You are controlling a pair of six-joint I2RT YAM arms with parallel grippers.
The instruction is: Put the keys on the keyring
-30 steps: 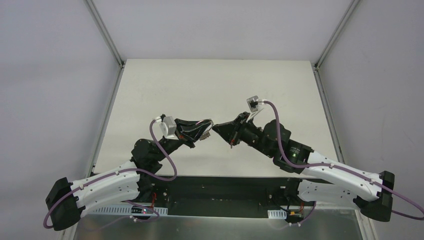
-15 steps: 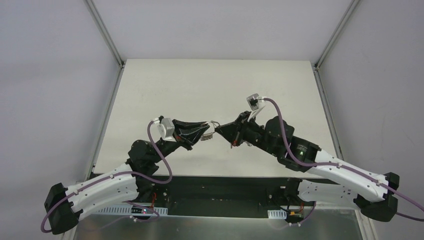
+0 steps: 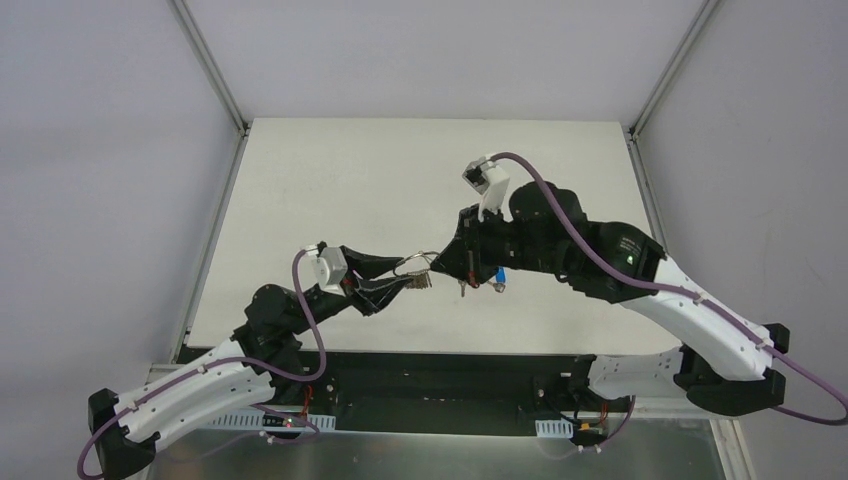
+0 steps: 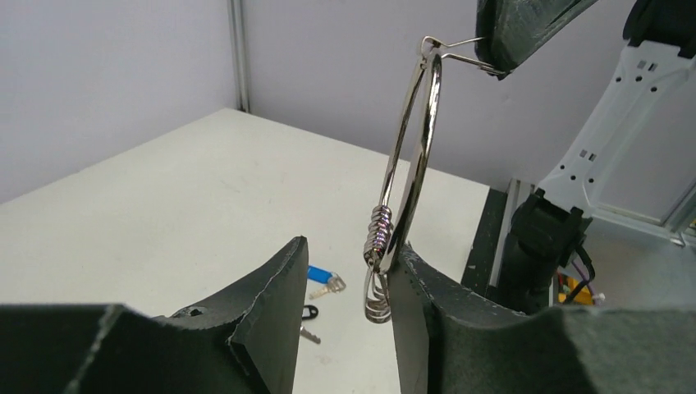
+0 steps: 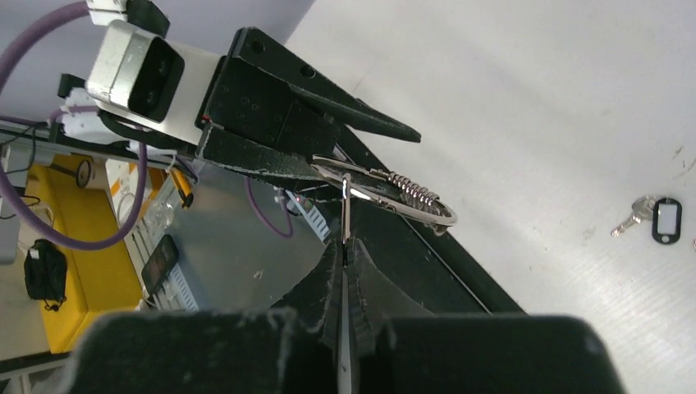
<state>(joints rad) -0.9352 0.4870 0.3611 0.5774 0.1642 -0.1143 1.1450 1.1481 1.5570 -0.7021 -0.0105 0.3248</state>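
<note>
Over the white surface (image 3: 330, 180), found the right jaws pinched fully shut on the top wire of the keyring (image 4: 423, 123), hung upright in mid-air. Found the left jaws partway open astride its coiled lower end, with the ring against one finger (image 4: 427, 312), nothing gripped. Below, on the surface, found the blue-headed key (image 4: 322, 276) just beside the black-headed key (image 4: 308, 313).

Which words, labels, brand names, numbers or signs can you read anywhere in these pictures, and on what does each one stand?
No readable text anywhere.
black key: the white window in its head is blank.
blue key, keyring: no markings visible.
left wrist camera housing: no lettering visible.
yellow box off the table: too blurred to tell.
</note>
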